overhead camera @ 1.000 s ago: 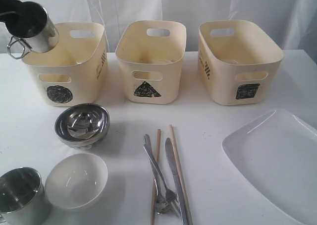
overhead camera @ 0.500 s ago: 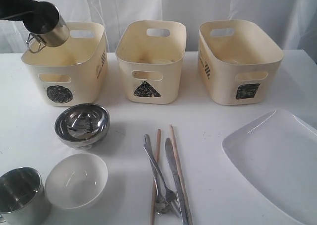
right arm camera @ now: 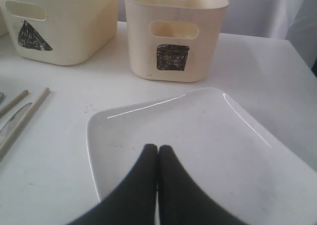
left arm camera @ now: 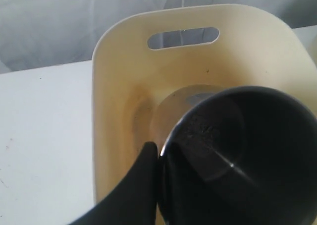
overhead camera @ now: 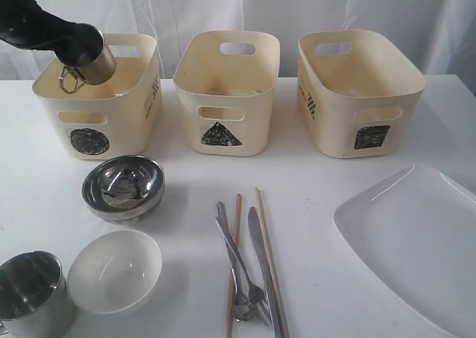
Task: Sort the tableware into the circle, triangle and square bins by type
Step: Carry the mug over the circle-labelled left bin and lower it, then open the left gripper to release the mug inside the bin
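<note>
Pinching a steel mug [overhead camera: 95, 62] by its rim, the left gripper [overhead camera: 74, 44] holds it tilted, base pointing down and away, with the circle bin [overhead camera: 119, 122] directly beneath, while the right gripper [right arm camera: 157, 150], closed and empty, hovers above the white plate [right arm camera: 198, 136].

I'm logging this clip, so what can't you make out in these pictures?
- Circle bin floor: its front wall hides it in the exterior view; the held steel mug covers most of it in the left wrist view.
- Second mug: cut off by the exterior view's lower left corner.
- Plate: corner cut off by the exterior view's right edge.
- Knife: one end off that view's bottom edge.
</note>
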